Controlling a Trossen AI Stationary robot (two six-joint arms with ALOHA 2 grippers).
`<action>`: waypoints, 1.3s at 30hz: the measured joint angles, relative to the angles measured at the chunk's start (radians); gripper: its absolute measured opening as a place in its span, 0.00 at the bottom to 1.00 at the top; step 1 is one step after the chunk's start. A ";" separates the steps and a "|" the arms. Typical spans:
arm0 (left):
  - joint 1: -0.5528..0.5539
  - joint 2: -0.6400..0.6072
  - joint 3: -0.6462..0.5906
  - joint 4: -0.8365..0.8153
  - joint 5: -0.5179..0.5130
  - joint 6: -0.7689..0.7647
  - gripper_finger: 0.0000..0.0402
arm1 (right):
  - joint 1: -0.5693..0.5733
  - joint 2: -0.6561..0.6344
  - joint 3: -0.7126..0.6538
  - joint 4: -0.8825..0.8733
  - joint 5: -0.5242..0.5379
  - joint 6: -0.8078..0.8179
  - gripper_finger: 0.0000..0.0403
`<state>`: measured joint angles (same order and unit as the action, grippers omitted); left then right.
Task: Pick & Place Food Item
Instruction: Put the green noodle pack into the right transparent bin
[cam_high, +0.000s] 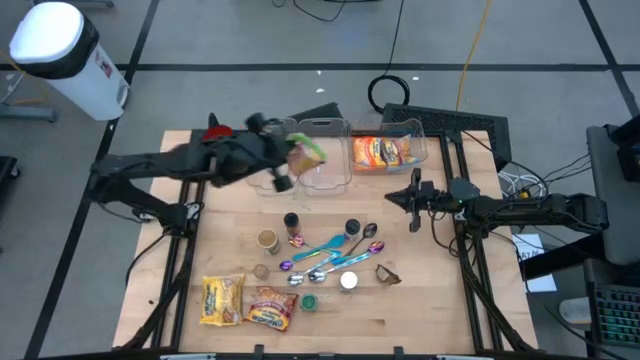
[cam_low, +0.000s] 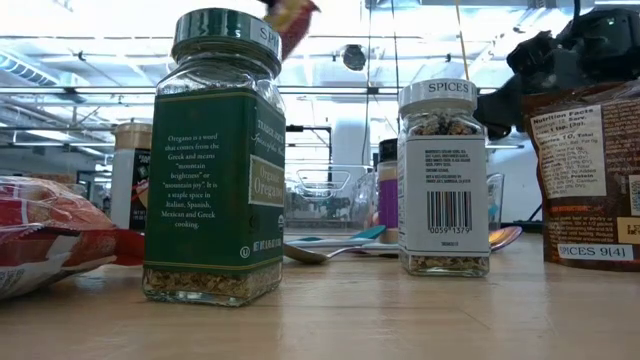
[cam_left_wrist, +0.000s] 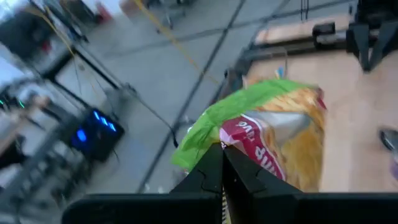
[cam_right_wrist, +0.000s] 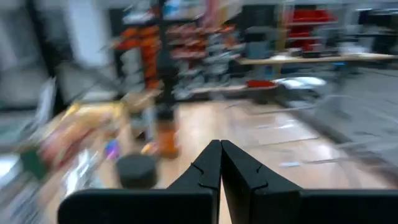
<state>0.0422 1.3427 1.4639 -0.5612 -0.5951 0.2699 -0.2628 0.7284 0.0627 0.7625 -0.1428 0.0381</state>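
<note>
From above, the left gripper (cam_high: 285, 170) is pinched on a green-and-yellow crinkled snack bag (cam_high: 306, 153), held up beside the two clear plastic bins (cam_high: 325, 128). The right gripper (cam_high: 414, 200) hangs closed and empty at the table's right. Left wrist: fingers (cam_left_wrist: 214, 171) clamp the bag's (cam_left_wrist: 273, 134) edge. Right wrist: jaws together.

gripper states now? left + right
Left gripper: closed on the snack bag, lifted near the clear bins.
Right gripper: closed, empty.
</note>
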 joint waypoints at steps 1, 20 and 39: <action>0.005 0.026 0.000 0.046 0.000 0.034 0.00 | 0.000 -0.001 0.011 0.004 0.043 0.035 0.00; 0.095 0.334 0.000 0.591 0.000 0.199 0.01 | -0.006 0.088 0.273 0.007 0.195 0.092 0.56; 0.103 0.334 0.000 0.589 0.042 0.173 0.02 | -0.093 0.427 0.495 0.154 0.177 0.194 0.54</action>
<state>0.1448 1.6768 1.4635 0.0280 -0.5529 0.4429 -0.3562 1.1556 0.5576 0.9167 0.0337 0.2318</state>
